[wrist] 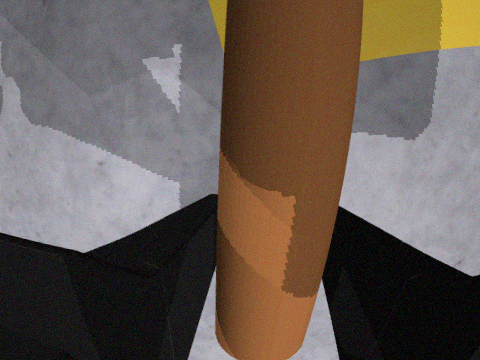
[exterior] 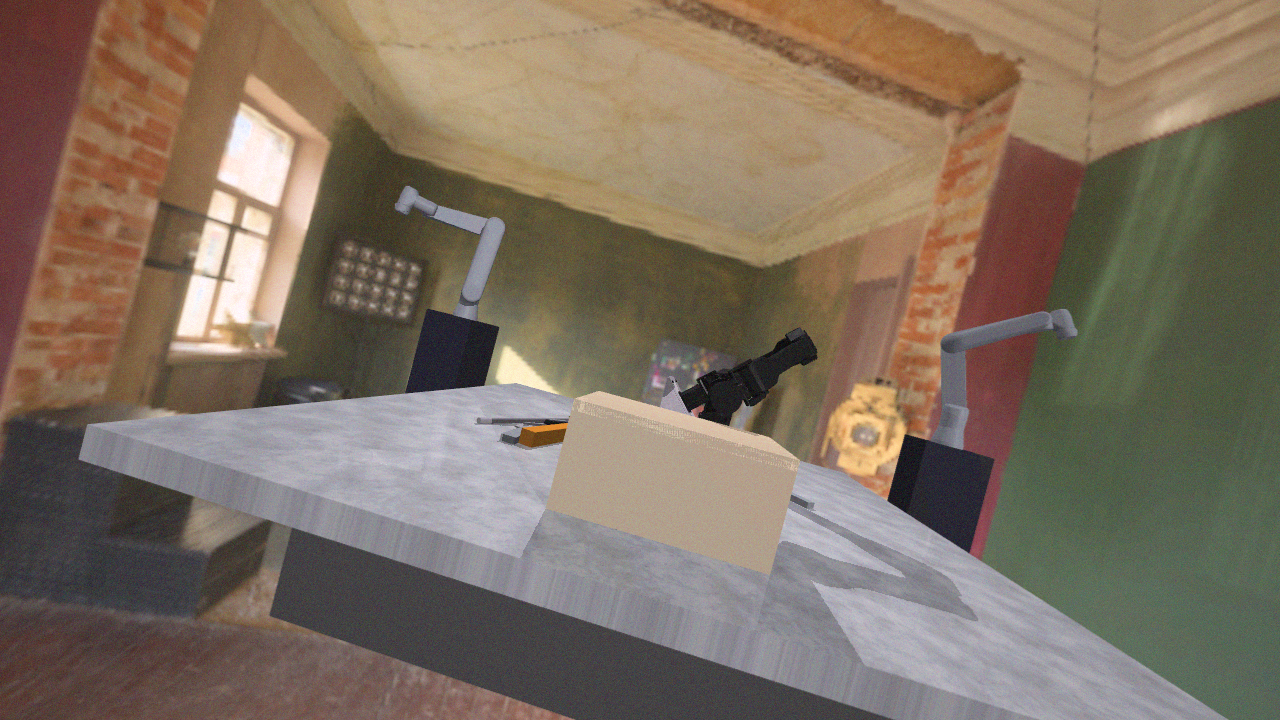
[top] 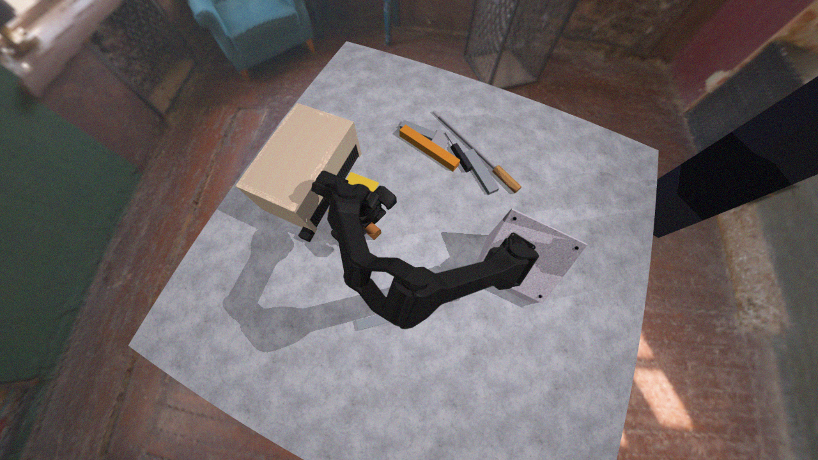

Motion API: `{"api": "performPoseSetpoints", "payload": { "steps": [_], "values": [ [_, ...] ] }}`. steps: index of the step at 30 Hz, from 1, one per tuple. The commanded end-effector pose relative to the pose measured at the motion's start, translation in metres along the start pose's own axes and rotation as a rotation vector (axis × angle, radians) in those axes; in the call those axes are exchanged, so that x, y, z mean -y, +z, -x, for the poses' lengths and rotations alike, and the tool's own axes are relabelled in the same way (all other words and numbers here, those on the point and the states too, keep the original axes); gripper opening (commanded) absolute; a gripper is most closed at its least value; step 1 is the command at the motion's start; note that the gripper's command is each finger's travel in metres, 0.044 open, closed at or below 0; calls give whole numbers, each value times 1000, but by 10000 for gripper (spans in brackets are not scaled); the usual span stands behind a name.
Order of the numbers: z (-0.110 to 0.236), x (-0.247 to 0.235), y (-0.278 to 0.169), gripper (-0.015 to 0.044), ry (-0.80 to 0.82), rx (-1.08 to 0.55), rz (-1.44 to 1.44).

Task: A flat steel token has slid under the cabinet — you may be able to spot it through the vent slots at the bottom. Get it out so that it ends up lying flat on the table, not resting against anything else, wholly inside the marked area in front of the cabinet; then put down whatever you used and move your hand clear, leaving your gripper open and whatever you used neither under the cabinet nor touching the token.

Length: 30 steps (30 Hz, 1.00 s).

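A worn room with brick piers, green walls and a red brick floor surrounds the grey mottled desk (top: pixel 468 366). On it stands the beige box-shaped cabinet (top: pixel 294 163), its dark slotted vent strip (top: pixel 349 158) facing the bright yellow marked patch (top: pixel 362 181) that lies flat just in front of it. The black jointed arm (top: pixel 423 283) reaches from its pale square base plate (top: pixel 563 246) across to that front side, and its gripper (wrist: pixel 270 314) hangs over the near edge of the yellow patch. The fingers are clamped on a round orange-brown wooden handle (wrist: pixel 287 140), which fills the wrist view lengthwise and points toward the yellow patch (its far end runs out of that view, so what it carries cannot be told). In the top view only the butt of this handle (top: pixel 372 230) pokes out beside the wrist. The flat steel token is not visible in any view. Farther along the desk, well apart from the cabinet, lie a long orange rectangular bar (top: pixel 429 147), a short black stick (top: pixel 462 158), a flat grey metal strip (top: pixel 485 178) and a thin rod with a wooden grip (top: pixel 507 178).
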<state>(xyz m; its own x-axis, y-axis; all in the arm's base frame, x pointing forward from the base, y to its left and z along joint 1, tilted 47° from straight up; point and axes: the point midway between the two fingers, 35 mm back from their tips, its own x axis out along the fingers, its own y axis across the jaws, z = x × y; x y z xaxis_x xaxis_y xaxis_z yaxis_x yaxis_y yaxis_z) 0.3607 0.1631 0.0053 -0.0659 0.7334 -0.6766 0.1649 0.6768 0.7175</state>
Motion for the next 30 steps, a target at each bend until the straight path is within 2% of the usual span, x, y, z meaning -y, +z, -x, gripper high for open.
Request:
{"api": "performPoseSetpoints", "payload": {
  "steps": [1,30],
  "values": [
    [-1,10,-1,0,-7,-2,-13],
    [-1,23,-1,0,-8,-2,-13]
  ]
}}
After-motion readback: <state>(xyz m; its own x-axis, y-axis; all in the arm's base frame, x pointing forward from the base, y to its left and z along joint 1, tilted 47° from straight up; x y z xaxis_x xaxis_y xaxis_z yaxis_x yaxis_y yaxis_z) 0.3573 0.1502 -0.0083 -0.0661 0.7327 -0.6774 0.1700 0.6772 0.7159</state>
